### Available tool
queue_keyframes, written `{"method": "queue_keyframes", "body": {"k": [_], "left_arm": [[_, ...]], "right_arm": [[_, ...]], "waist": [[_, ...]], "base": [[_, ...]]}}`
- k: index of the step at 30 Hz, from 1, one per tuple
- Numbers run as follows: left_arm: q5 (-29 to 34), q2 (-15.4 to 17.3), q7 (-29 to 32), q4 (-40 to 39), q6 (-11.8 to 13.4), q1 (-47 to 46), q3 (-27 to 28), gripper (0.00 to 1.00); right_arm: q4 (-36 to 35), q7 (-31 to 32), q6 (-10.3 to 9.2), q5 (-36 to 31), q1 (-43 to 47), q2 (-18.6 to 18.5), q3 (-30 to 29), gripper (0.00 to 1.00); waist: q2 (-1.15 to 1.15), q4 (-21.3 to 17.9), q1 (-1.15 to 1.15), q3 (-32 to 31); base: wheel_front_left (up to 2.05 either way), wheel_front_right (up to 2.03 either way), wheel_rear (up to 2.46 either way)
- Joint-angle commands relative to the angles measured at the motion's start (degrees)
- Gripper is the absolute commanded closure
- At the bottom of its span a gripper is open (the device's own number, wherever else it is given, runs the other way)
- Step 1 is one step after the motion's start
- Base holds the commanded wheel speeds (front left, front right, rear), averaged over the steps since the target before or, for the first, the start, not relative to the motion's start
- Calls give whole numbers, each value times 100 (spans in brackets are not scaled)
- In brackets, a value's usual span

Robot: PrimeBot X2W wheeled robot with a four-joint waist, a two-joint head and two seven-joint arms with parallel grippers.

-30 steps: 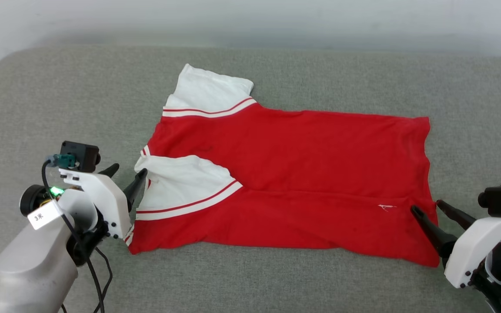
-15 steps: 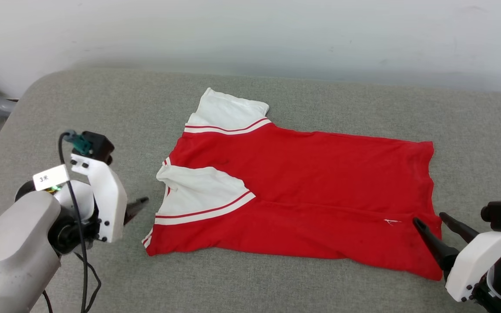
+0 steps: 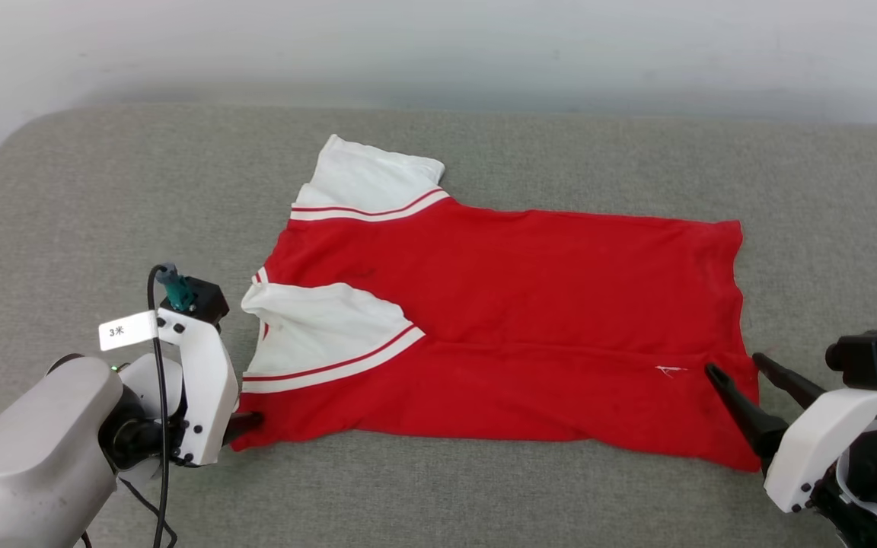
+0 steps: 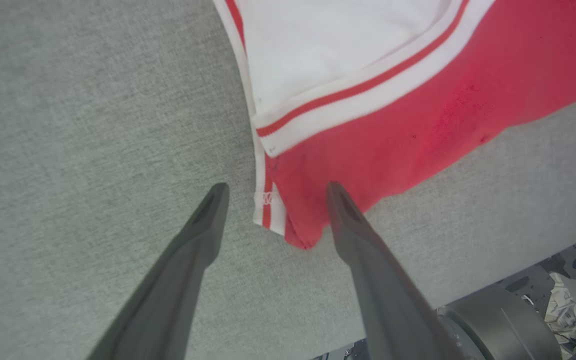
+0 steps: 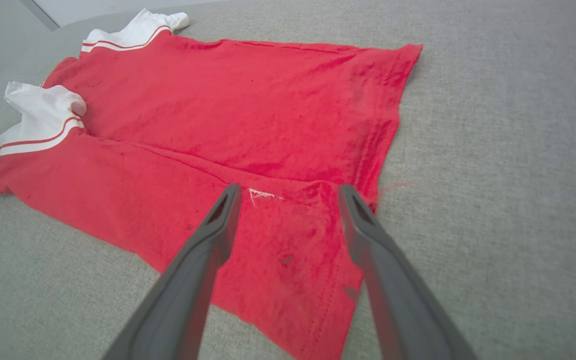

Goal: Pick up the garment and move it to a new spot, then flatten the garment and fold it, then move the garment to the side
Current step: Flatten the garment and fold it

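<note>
The garment (image 3: 522, 304) lies spread on the grey cushion (image 3: 484, 137), plain red side up, with its near long edge folded over. Its two white sleeves with red-white trim point to the back. My left gripper (image 3: 252, 420) stands open at the garment's near left corner. In the left wrist view the striped corner of the garment (image 4: 393, 135) lies between the left gripper (image 4: 276, 187) fingers. My right gripper (image 3: 734, 364) is open over the near right hem. Its fingers straddle the folded red cloth of the garment (image 5: 248, 110) in the right wrist view, right gripper (image 5: 289, 189) holding nothing.
A pale wall (image 3: 438, 46) runs behind the cushion. Bare grey cushion surrounds the garment on all sides. The cushion's near edge and part of my base (image 4: 498, 320) show in the left wrist view.
The head camera has shifted. My left gripper has moved from beside the folded white sleeve toward me, down to the garment's near left corner. The right gripper stays over the hem.
</note>
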Motion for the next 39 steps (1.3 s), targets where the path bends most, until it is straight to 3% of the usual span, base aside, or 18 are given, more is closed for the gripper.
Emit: {"method": "queue_keyframes", "body": {"k": [1, 11, 13, 23, 32, 39], "left_arm": [[38, -33, -23, 79, 14, 63, -30, 0], [-41, -318, 9, 650, -3, 325, -288, 0], [-59, -365, -89, 686, -10, 329, -306, 98], [57, -71, -549, 354, -22, -39, -315, 100], [144, 157, -801, -320, 1, -117, -298, 100], [182, 157, -831, -626, 102, -100, -305, 100]], "right_arm": [[-7, -12, -5, -53, -115, 37, 11, 0], [19, -47, -5, -42, -283, 15, 56, 0], [-2, -46, -5, -27, -323, -12, -1, 0], [-351, 525, -5, -33, -507, -397, -286, 0], [-722, 2520, -5, 313, -478, -1112, -130, 0], [-686, 3607, -5, 418, -511, -1144, 33, 0]], "waist": [[0, -79, 0, 98], [0, -239, 0, 302], [0, -239, 0, 290], [0, -110, 0, -8], [0, 46, 0, -168], [0, 123, 0, -130]], "base": [[0, 0, 0], [0, 0, 0], [0, 0, 0], [0, 0, 0], [0, 0, 0], [0, 0, 0]]}}
